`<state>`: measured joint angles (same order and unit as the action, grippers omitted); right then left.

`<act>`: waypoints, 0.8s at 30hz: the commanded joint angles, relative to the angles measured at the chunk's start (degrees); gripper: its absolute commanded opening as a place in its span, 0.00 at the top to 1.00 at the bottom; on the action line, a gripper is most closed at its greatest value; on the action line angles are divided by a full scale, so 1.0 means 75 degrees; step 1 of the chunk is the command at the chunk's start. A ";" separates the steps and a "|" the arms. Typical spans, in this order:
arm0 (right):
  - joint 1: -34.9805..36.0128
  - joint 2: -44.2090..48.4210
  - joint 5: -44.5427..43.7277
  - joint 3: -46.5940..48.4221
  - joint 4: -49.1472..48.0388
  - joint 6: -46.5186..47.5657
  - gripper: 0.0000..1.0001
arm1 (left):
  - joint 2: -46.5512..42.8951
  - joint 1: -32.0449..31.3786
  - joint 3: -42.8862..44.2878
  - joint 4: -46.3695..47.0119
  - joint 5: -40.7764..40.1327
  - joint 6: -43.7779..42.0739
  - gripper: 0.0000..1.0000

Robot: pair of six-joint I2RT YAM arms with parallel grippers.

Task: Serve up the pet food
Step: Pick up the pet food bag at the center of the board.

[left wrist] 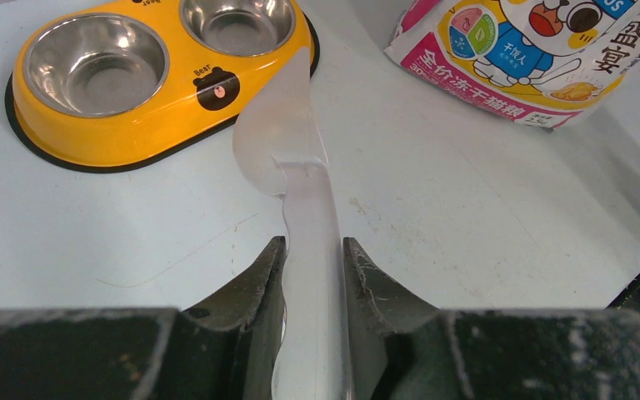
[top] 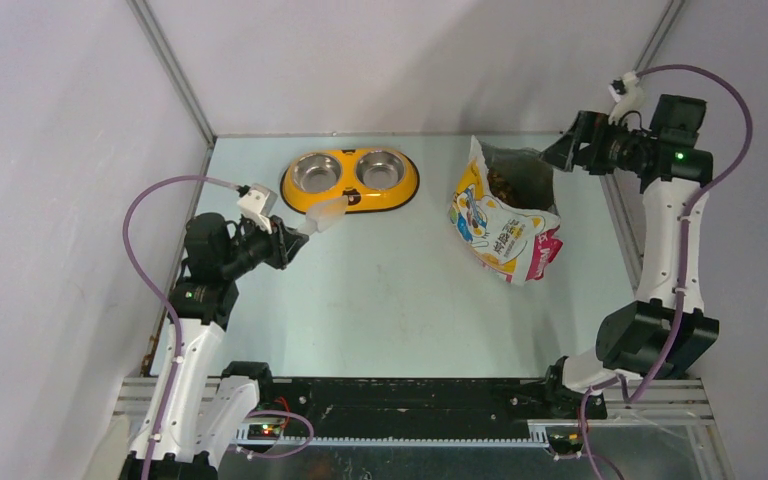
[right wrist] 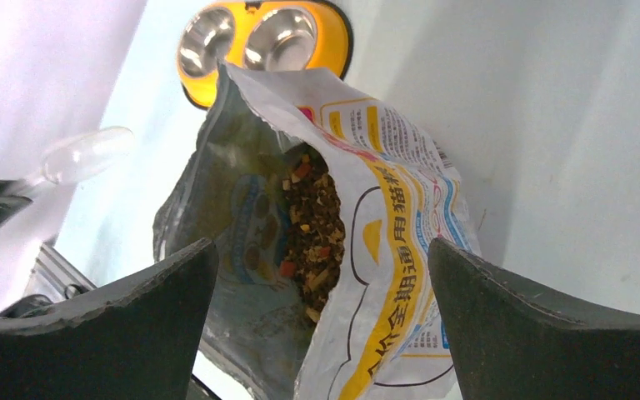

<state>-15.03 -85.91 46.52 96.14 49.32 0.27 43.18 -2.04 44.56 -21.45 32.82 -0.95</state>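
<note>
The pet food (right wrist: pixel 312 229), brown kibble with reddish and yellow bits, shows inside the open mouth of a glossy bag (top: pixel 505 230) with a cartoon cat at the table's right. My right gripper (right wrist: pixel 321 250) hovers just behind the bag's mouth, open wide and touching nothing; from above it (top: pixel 552 155) sits at the bag's far right corner. My left gripper (left wrist: pixel 312 243) is shut on the handle of a translucent scoop (left wrist: pixel 279 142), whose empty bowl points at the yellow double-bowl feeder (top: pixel 350 180). Both steel bowls look empty.
Grey walls close in the table on the left, back and right. The feeder (left wrist: pixel 133 100) stands at the back centre, left of the bag (left wrist: pixel 542 58). The scoop (right wrist: pixel 87 154) and the feeder (right wrist: pixel 267 42) also show past the bag in the right wrist view.
</note>
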 commanded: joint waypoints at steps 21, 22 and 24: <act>-0.0802 -0.0229 0.0192 -0.1247 -0.2501 -0.1926 0.03 | -0.0201 0.0130 -0.0023 0.0396 0.0255 0.0071 1.00; -0.0798 -0.0244 0.0247 -0.1267 -0.2549 -0.1942 0.03 | -0.0199 0.0131 -0.0023 0.0404 0.0257 0.0076 1.00; -0.0797 -0.0284 0.0330 -0.1305 -0.2569 -0.1967 0.04 | -0.0184 0.0132 -0.0033 0.0409 0.0271 0.0069 1.00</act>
<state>-20.67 -87.64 47.44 86.83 33.12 -13.23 42.70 -1.67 44.56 -21.43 33.39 -0.93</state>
